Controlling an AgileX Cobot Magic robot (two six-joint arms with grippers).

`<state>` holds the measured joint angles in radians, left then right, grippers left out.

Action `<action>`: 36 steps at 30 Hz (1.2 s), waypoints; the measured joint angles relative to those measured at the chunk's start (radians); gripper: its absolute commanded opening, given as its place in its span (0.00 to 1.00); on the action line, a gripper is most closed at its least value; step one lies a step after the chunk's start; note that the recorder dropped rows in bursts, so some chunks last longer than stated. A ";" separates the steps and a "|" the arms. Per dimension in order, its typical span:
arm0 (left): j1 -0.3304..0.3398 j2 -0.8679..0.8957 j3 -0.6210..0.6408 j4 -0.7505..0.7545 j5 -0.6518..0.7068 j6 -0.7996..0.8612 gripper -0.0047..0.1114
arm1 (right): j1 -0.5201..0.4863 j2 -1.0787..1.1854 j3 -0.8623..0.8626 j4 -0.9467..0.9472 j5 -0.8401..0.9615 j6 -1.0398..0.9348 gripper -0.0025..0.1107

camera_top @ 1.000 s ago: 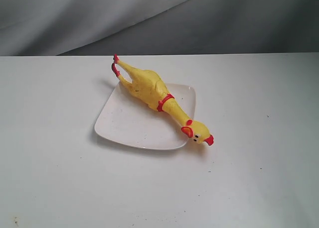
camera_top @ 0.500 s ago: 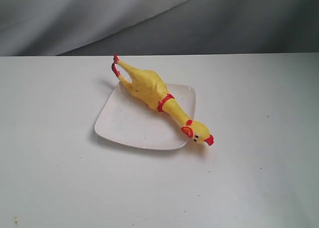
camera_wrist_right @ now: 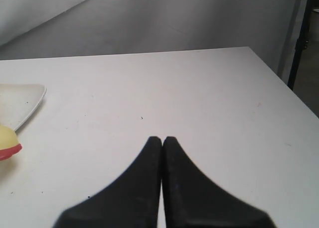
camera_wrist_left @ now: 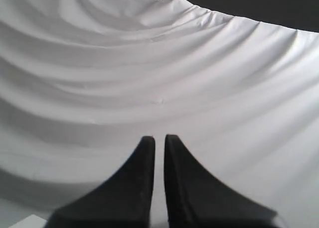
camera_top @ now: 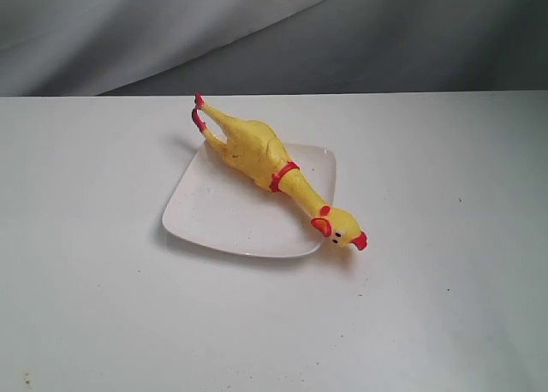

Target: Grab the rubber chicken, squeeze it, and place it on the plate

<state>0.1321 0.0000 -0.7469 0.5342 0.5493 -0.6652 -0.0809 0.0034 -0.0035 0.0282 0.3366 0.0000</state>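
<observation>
The rubber chicken lies on the plate, in the middle of the counter. It lies on a slant. Its red feet stick out past the far left corner of the plate, and its head hangs over the near right edge. I can't see either arm in the outside view. My right hand has its two fingers pressed together and holds nothing. Its camera catches one corner of the plate and a small bit of the chicken's head, so I think this hand is the nearer one, with the chicken off to its left. My left hand is nearly together too, with just a thin slit, and it is empty. It faces only the gray cloth. If I had to grab again, I would use the right hand and come across the body.
</observation>
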 measured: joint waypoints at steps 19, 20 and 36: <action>0.000 0.003 0.478 -0.370 -0.340 0.483 0.11 | 0.000 0.000 0.000 0.000 0.000 0.007 0.02; 0.000 0.003 0.507 -0.379 -0.357 0.486 0.11 | 0.000 0.000 0.000 0.000 0.000 0.007 0.02; 0.006 0.003 0.741 -0.526 -0.424 0.590 0.11 | 0.000 0.000 0.000 0.000 0.000 0.007 0.02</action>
<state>0.1383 0.0030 -0.0057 0.0086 0.1253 -0.0754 -0.0809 0.0034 -0.0035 0.0282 0.3366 0.0072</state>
